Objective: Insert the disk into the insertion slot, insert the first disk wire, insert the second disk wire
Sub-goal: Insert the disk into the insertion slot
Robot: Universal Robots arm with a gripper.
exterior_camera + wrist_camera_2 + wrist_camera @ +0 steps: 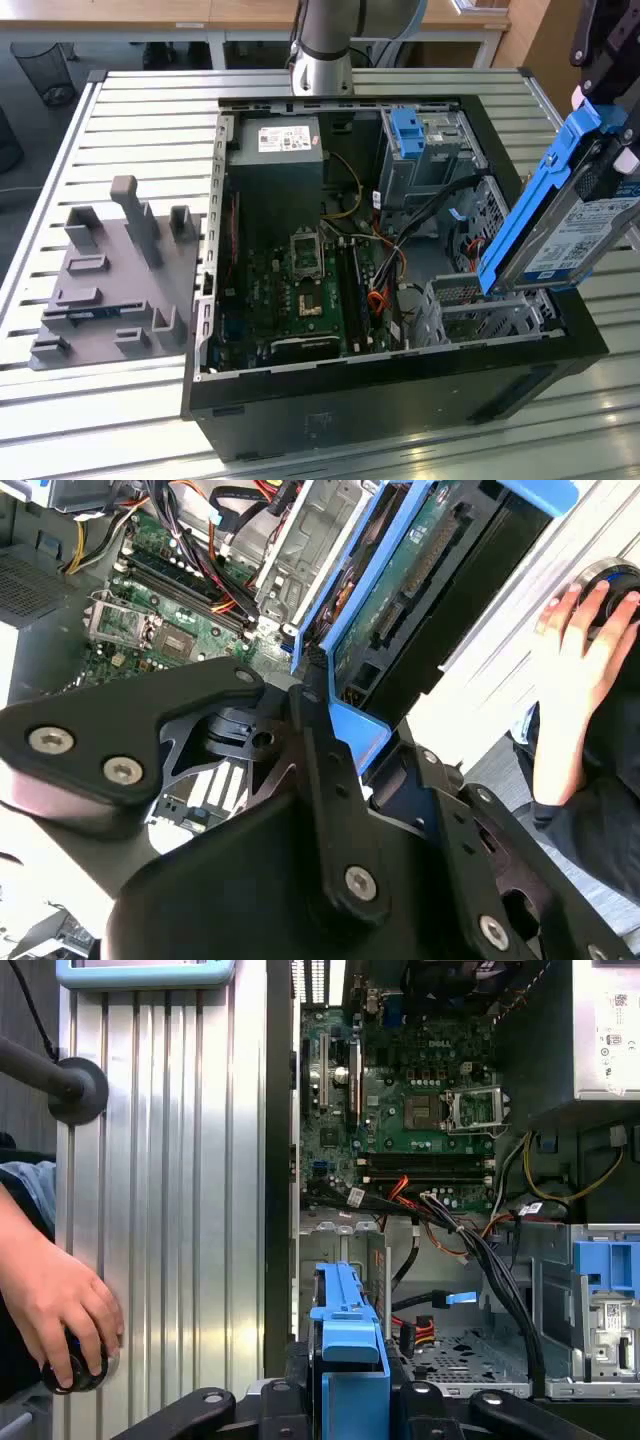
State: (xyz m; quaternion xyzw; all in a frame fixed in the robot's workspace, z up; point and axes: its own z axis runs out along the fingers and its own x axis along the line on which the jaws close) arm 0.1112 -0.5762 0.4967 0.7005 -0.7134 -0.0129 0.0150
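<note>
My gripper [608, 130] is shut on the disk [580, 235], a silver drive with a white label in a blue caddy. I hold it tilted above the open computer case's corner at the exterior view's right. Just below it lies the insertion slot [490, 305], a low grey perforated cage. In the second wrist view the black fingers [315, 730] clamp the caddy's edge, and the disk's [400, 610] green circuit side shows. The blue caddy [345, 1350] rises from the gripper [350, 1410] in the first wrist view, beside the slot [460, 1355]. Loose black and orange wires [450, 1225] lie nearby.
The case holds a green motherboard [300, 280], a power supply [275, 140] and a taller metal bay with a blue tab [410, 135]. A grey fixture block [110, 280] sits on the ribbed aluminium table [150, 120]. A person's hand [60, 1320] rests on a round knob beside the case.
</note>
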